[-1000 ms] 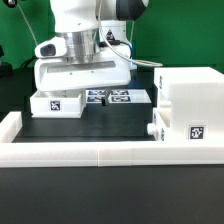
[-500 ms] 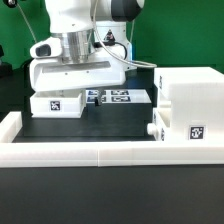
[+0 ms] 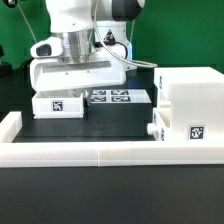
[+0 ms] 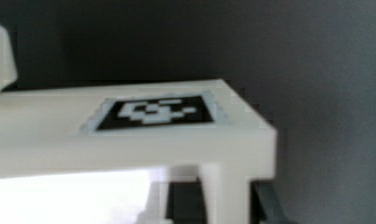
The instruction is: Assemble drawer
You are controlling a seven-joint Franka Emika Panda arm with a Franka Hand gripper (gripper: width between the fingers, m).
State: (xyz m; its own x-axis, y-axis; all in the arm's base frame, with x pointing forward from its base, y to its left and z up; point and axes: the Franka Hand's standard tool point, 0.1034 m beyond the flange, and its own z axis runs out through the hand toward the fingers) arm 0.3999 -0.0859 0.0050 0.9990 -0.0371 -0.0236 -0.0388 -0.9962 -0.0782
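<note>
A small white open-top tray with a black-and-white tag lies on the dark table at the exterior view's left. My gripper stands straight above it, one finger down inside it and the other outside its right wall. In the wrist view the tray's tagged wall crosses the left and middle of the picture, and my gripper has one dark finger on each side of a thin wall, pressed against it. The tall white housing stands at the exterior view's right. A second white part with a small knob sticks out of its side.
The marker board lies flat behind the tray, between it and the housing. A long low white border wall runs along the front, with a raised end at the exterior view's left. A green backdrop stands behind.
The arm has shifted a little toward the exterior view's left. The tray under it has shifted slightly toward the exterior view's right. The housing has not moved.
</note>
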